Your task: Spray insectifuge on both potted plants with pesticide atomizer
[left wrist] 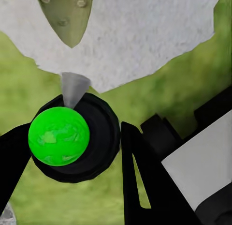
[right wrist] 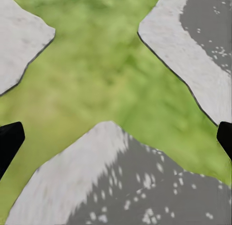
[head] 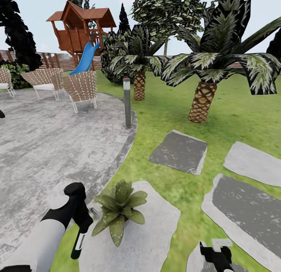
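Note:
My left gripper [head: 82,220] is shut on the pesticide atomizer [head: 79,240], a round black thing with a bright green part, held between the fingers. Its whitish nozzle [head: 94,212] points at a potted plant [head: 119,211], a low rosette of speckled green leaves on a pale stone slab right beside it. In the left wrist view the atomizer [left wrist: 72,138] sits end-on between the black fingers [left wrist: 140,181], a grey nozzle cone [left wrist: 74,87] aimed toward a leaf [left wrist: 65,17]. My right gripper [head: 215,256] hangs open over grass and stepping stones [right wrist: 117,137].
The round grey patio [head: 47,147] lies to the left, with a short lamp post [head: 127,103] at its rim and wicker chairs [head: 81,88] behind. Two palms [head: 203,96] stand on the lawn ahead. Stepping stones [head: 179,152] lie to the right. A wooden playhouse with a slide [head: 80,34] stands far back.

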Robot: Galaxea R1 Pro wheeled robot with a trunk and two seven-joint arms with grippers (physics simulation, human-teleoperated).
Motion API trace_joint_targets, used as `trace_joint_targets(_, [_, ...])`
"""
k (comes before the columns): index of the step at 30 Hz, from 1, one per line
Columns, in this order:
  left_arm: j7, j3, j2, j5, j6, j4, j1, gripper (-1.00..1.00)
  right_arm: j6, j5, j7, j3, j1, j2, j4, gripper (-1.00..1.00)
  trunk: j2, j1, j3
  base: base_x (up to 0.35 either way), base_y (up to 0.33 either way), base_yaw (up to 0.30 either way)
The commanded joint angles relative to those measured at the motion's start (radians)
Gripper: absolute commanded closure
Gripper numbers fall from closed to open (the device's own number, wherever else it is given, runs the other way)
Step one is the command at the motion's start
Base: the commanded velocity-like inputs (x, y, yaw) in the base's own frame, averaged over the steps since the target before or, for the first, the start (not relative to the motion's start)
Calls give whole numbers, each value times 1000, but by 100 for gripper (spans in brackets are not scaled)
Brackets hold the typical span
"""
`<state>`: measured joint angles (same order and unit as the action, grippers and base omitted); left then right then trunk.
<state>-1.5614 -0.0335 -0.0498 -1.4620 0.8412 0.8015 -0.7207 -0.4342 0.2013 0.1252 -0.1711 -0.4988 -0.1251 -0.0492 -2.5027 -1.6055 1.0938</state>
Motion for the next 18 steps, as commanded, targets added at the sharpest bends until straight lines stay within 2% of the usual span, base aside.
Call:
trace_joint_targets(1, [-9,-2,1,-9,10,1,0,100,-3,11,4,-7,-1,-1,1,-100,0,0,1,191,-56,1])
trace_joint_targets(7, [-9,-2,7,-5,7,13,-13,100,-3,12,4,-7,-1,-2,2,-100,0,0,1,48,-14,0])
trace_joint_targets(10, [-9,17,6,-6,3,12,-60,100,-3,12,4,-7,0,-2,2,-100,0,0,1,2,-1,0])
trace_joint_targets(12, [-9,42,6,-5,3,4,-96,100,-3,12,4,-7,0,-2,2,-100,0,0,1,0,0,0])
trace_joint_targets(18, [-9,53,10,-3,3,0,-107,100,-3,11,4,-7,-1,-1,0,-100,0,0,1,0,0,0])
